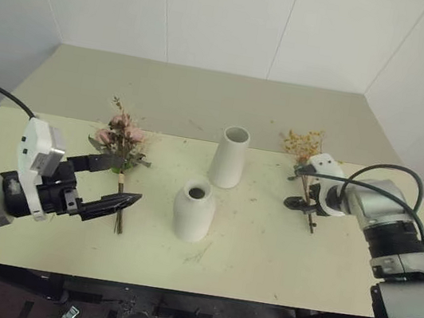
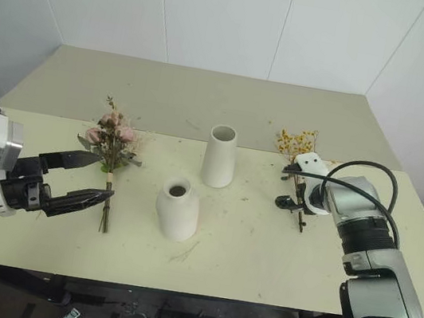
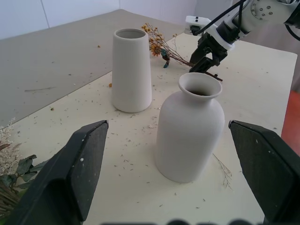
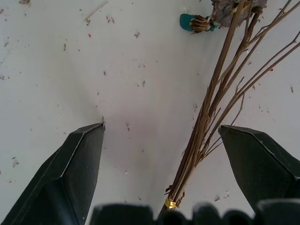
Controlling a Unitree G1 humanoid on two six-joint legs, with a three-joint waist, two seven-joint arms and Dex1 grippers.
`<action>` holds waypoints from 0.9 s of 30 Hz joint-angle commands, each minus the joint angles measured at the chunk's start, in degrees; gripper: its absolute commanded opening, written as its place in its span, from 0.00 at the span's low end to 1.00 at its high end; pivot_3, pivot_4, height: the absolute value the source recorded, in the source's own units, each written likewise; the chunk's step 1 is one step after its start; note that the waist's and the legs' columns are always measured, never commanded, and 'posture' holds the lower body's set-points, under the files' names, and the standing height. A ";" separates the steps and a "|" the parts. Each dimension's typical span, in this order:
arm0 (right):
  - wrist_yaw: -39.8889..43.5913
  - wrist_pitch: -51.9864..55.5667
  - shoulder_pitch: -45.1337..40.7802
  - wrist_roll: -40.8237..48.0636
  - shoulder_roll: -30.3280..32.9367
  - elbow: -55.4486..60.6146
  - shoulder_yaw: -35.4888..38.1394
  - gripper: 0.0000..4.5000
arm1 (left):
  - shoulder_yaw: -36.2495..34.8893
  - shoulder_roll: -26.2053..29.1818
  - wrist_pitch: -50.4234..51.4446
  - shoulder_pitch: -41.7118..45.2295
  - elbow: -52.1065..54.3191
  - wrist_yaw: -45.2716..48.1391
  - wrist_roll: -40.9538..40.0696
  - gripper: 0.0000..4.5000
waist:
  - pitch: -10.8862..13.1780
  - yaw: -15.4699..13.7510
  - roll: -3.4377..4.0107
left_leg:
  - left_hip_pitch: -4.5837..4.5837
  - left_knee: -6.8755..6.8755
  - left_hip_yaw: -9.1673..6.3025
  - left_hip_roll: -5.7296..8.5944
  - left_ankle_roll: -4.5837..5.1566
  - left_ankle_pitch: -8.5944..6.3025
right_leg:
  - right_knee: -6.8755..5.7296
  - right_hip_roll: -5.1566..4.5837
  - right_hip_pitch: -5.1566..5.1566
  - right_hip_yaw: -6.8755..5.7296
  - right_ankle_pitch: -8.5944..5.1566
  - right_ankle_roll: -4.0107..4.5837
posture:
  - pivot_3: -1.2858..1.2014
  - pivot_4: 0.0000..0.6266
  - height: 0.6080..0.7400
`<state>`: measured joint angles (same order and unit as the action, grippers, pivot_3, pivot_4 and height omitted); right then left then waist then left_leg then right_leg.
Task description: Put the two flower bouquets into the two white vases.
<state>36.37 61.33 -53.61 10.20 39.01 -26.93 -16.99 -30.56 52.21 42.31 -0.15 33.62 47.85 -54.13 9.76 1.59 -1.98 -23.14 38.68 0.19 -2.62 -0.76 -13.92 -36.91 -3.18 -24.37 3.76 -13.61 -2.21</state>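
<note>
Both head views look down over the table (image 1: 261,256), sharing the taller vase (image 1: 229,156), while wrist views sit close along each gripper's fingers.

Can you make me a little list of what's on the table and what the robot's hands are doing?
table: cream top
tall vase: upright, empty
short vase: upright, nearer the robot
pink rose bouquet: lying flat, left side
yellow dried bouquet: lying flat, right side
left gripper: open, above the rose stems
right gripper: open, straddling the dried stems
</note>
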 commanded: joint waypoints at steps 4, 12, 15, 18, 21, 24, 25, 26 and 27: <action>-0.34 -3.17 -1.25 -3.08 0.11 -4.08 1.69 0.61 | -1.42 -0.07 -1.41 0.42 1.44 -0.14 -0.91 1.00 | 0.00 0.11 0.00 | 0.06 0.00 0.00 0.01 0.00 0.00 | 0.00 -0.01 0.07 0.00 0.00 0.00 | 0.52 0.24 1.00; -0.80 -0.25 -2.32 -1.82 0.31 -2.87 7.11 0.02 | -1.67 -0.20 -1.35 0.11 1.67 -0.24 -1.01 1.00 | 0.00 0.38 0.01 | 0.00 0.00 0.00 0.00 0.00 0.00 | 0.00 -0.01 0.01 0.00 0.00 0.00 | 0.52 0.24 1.00; -3.43 -0.44 -2.52 1.12 -1.71 1.12 14.76 0.01 | -1.50 0.11 -1.29 0.45 1.35 0.03 -0.94 1.00 | 0.00 0.60 0.01 | -0.01 -0.01 -0.01 0.01 0.00 0.00 | 0.00 -0.01 0.01 0.00 0.00 0.00 | 0.52 0.24 1.00; -6.97 -1.75 -2.44 4.59 -4.99 7.45 23.13 0.01 | -1.15 0.41 -1.24 1.16 0.82 0.24 -0.92 1.00 | 0.00 1.09 0.01 | 0.00 -0.02 0.00 0.00 0.00 0.00 | -0.05 0.01 -0.02 0.02 0.00 0.00 | 0.52 0.24 1.00; -13.63 -9.25 -1.83 7.79 -12.10 17.61 31.44 0.01 | -0.79 0.62 -1.23 1.68 0.27 0.74 -0.72 1.00 | 0.00 1.28 0.02 | 0.04 -0.09 -0.01 -0.02 0.00 0.00 | -0.08 0.03 -0.03 0.03 0.00 0.00 | 0.52 0.24 1.00; -18.74 -14.37 -2.93 10.54 -19.44 23.66 35.68 0.01 | -0.42 0.75 -1.08 2.19 -0.03 1.02 -0.68 1.00 | 0.01 1.20 0.04 | 0.02 -0.16 -0.03 -0.03 0.00 0.00 | -0.11 0.05 -0.10 0.02 0.00 0.00 | 0.52 0.24 1.00; -19.87 -15.63 -3.39 11.18 -21.46 24.96 36.00 0.01 | -0.29 0.83 -1.06 2.37 -0.20 1.17 -0.61 1.00 | 0.01 1.15 0.04 | 0.02 -0.16 -0.03 -0.04 0.00 0.00 | -0.11 0.05 -0.10 0.02 0.00 0.00 | 0.52 0.24 1.00; -20.26 -16.58 -3.74 12.28 -23.18 25.98 36.27 0.01 | -0.20 0.90 -1.04 2.52 -0.32 1.29 -0.59 1.00 | 0.01 1.11 0.04 | 0.02 -0.16 -0.03 -0.04 -0.01 0.00 | -0.12 0.04 -0.10 0.01 0.00 0.00 | 0.52 0.24 1.00; -20.58 -17.89 -4.14 13.06 -24.88 26.95 36.03 0.01 | -0.11 0.98 -1.03 2.70 -0.50 1.42 -0.52 1.00 | 0.02 1.06 0.05 | 0.01 -0.16 -0.03 -0.03 -0.01 0.00 | -0.11 0.03 -0.10 0.01 0.01 0.01 | 0.52 0.24 1.00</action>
<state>16.97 46.81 -56.05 21.30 15.14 -3.50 17.29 -30.22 52.32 42.27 1.79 32.91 48.69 -54.14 9.77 2.64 -1.93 -23.13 38.52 0.16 -2.65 -0.77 -13.92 -37.02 -3.16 -24.46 3.77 -13.60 -2.20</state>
